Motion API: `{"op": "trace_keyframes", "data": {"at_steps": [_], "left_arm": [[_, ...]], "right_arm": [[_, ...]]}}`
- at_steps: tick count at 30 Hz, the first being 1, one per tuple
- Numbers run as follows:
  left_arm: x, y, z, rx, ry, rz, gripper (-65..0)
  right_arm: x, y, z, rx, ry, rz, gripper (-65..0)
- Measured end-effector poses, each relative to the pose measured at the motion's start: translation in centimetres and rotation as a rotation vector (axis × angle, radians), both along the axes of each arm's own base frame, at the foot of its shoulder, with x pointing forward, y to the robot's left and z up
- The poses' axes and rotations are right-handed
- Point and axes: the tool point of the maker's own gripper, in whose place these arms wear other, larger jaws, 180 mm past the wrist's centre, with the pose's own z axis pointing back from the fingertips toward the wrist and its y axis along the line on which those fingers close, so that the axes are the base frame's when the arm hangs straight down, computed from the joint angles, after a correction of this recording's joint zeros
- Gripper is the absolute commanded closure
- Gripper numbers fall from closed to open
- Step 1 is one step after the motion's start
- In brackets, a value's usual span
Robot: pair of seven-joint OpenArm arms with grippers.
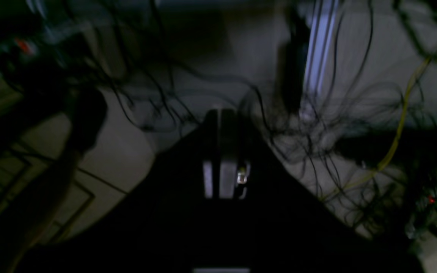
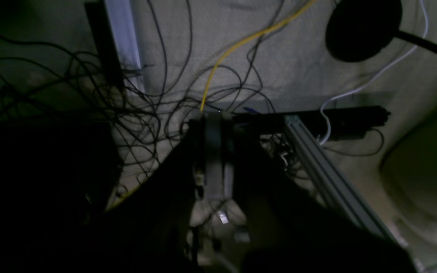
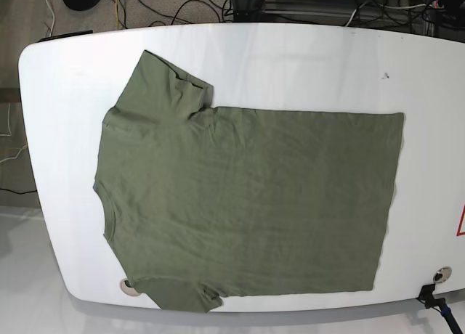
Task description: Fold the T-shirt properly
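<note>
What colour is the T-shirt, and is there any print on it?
Plain olive green, no print; the T-shirt shows best in the base view.

The white table (image 3: 290,51) carries the T-shirt (image 3: 247,203), spread flat.

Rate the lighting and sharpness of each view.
Base view: bright, even, sharp; the T-shirt lies flat on the white table. Left wrist view: very dark, motion-blurred, cables smeared. Right wrist view: dim, sharper; the yellow cable reads clearly.
</note>
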Motion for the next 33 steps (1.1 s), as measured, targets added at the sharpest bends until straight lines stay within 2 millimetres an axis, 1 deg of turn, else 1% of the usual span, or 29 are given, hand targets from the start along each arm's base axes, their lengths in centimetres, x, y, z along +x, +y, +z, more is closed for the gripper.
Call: {"op": "trace_keyframes", "data": {"at_steps": [1, 2, 3, 4, 5, 6, 7, 8, 9, 10, 11, 12, 13, 14, 15, 17, 18, 21, 25, 28, 30, 31, 32, 33], "left_arm": [[0.7, 0.4, 1.4, 0.015, -0.055, -0.009, 0.0], [0.2, 0.7, 1.4, 0.028, -0.004, -0.003, 0.0], [1.4, 0.1, 3.1, 0.01, -0.094, -0.023, 0.0], [1.3, 0.4, 3.2, 0.033, -0.069, -0.022, 0.0], [1.4, 0.3, 3.5, 0.028, -0.073, -0.022, 0.0], [1.7, 0.3, 4.1, 0.027, -0.083, -0.026, 0.0], [2.9, 0.4, 5.0, 0.025, -0.141, -0.027, 0.0], [2.5, 0.6, 4.4, 0.032, -0.107, -0.025, 0.0], [2.1, 0.6, 4.3, 0.033, -0.076, -0.029, 0.0], [2.8, 0.2, 5.3, 0.025, -0.126, -0.046, 0.0], [3.3, -0.2, 5.9, 0.011, -0.157, -0.06, 0.0], [2.9, -0.2, 6.2, 0.013, -0.135, -0.064, 0.0], [3.1, -0.3, 6.5, 0.014, -0.14, -0.068, 0.0], [3.4, -0.4, 7.0, 0.014, -0.153, -0.075, 0.0], [4.1, -0.6, 7.6, 0.012, -0.182, -0.082, 0.0], [5.3, -0.9, 8.3, 0.004, -0.219, -0.093, 0.0], [5.7, -1.0, 8.5, 0.003, -0.233, -0.095, 0.0], [6.3, -1.2, 9.0, 0.002, -0.251, -0.1, 0.0], [7.4, -1.4, 10.0, 0.001, -0.287, -0.115, 0.0], [8.8, -1.8, 10.9, -0.004, -0.331, -0.125, 0.0], [9.2, -1.7, 11.3, 0.0, -0.343, -0.128, 0.0], [10.1, -1.7, 11.9, 0.003, -0.373, -0.145, 0.0], [10.4, -1.7, 12.1, 0.004, -0.375, -0.147, 0.0], [11.6, -1.6, 12.9, 0.007, -0.418, -0.169, 0.0]], "right_arm": [[0.1, 0.2, 0.1, 0.005, -0.012, 0.003, 0.0], [0.5, 0.3, 0.4, 0.006, -0.013, 0.006, 0.0], [1.4, 0.3, 0.8, 0.009, -0.069, 0.018, 0.0], [0.8, 0.2, 1.0, 0.005, -0.028, 0.016, 0.0], [0.9, 0.1, 1.8, 0.005, -0.081, 0.022, 0.0], [0.2, -0.2, 2.0, -0.001, -0.052, 0.02, 0.0], [0.3, -0.3, 2.4, -0.006, -0.058, 0.018, 0.0], [1.1, -0.6, 2.9, -0.013, -0.078, 0.017, 0.0], [2.3, -0.8, 3.2, -0.015, -0.136, 0.023, 0.0], [1.4, -0.9, 2.4, -0.01, -0.099, 0.023, 0.0], [0.6, -1.1, 2.6, -0.02, -0.032, 0.014, 0.0], [2.2, -1.2, 3.7, -0.021, -0.135, 0.02, 0.0], [3.0, -1.2, 4.6, -0.016, -0.187, 0.026, 0.0], [2.2, -1.5, 4.9, -0.025, -0.124, 0.024, 0.0], [2.7, -1.8, 5.6, -0.034, -0.142, 0.032, 0.0], [5.3, -2.0, 7.3, -0.042, -0.224, 0.067, 0.0], [6.5, -1.9, 7.8, -0.043, -0.257, 0.08, 0.0], [9.4, -1.3, 9.5, -0.031, -0.341, 0.127, 0.0], [9.6, -1.5, 10.7, -0.031, -0.343, 0.163, 0.0], [11.3, -1.4, 11.5, -0.032, -0.401, 0.18, 0.0], [11.6, -1.5, 11.7, -0.037, -0.403, 0.188, 0.0], [11.8, -1.6, 11.9, -0.04, -0.404, 0.198, 0.0], [12.3, -1.4, 12.1, -0.039, -0.415, 0.201, 0.0], [13.4, -1.2, 12.7, -0.037, -0.455, 0.21, 0.0]]}}
